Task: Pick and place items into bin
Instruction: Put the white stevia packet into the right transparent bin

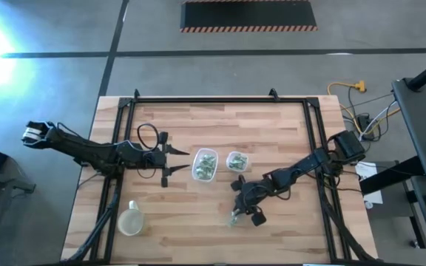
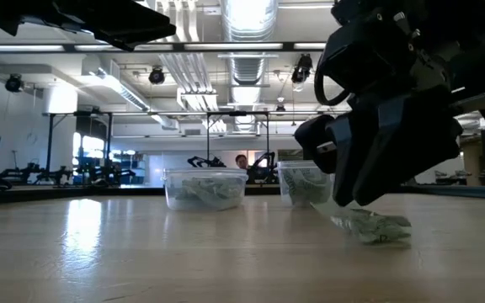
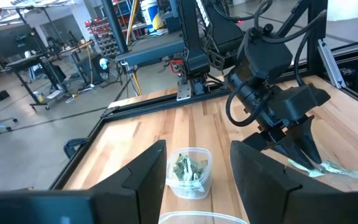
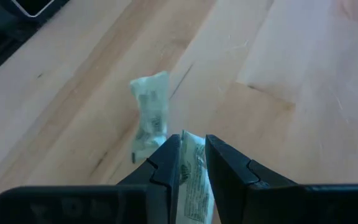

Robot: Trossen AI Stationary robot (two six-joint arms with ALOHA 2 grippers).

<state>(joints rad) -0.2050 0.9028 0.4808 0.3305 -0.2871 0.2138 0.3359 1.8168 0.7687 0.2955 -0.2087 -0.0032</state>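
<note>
Near the counter's front edge, right of centre, a pale-green and white wrapped piece (image 4: pixel 191 177) sits pinched between the fingers of the right end effector (image 1: pixel 237 214). Wrist view shows the two dark fingers (image 4: pixel 166 165) pressed onto the crinkly wrapper from both sides. Low view: end effector tips down at the wood, the wrapper (image 2: pixel 373 225) lying on the counter surface below it. A second loose wrapped piece (image 4: pixel 150 115) lies on the bare wood just beyond the pinched one; whether the two touch, cannot tell.

Toward the counter's middle stand two clear containers side by side, close but apart. The larger container (image 1: pixel 204 165) holds a heap of the same green-and-white pieces; the smaller container (image 1: pixel 236 160), on its right, also holds several. Both sit upright, open-topped.

Left end effector (image 1: pixel 174 162) hovers just left of the larger container, fingers partly open, pointing at it. Left wrist view: its two dark fingers (image 3: pixel 148 177) frame a container of pieces between them, not touching it.

Close to the front-left corner stands a round pale cup-like vessel (image 1: pixel 131 219), well apart from everything else.

Counter (image 1: pixel 272 125) is light butcher-block wood, with a black frame running along its back and side edges.
</note>
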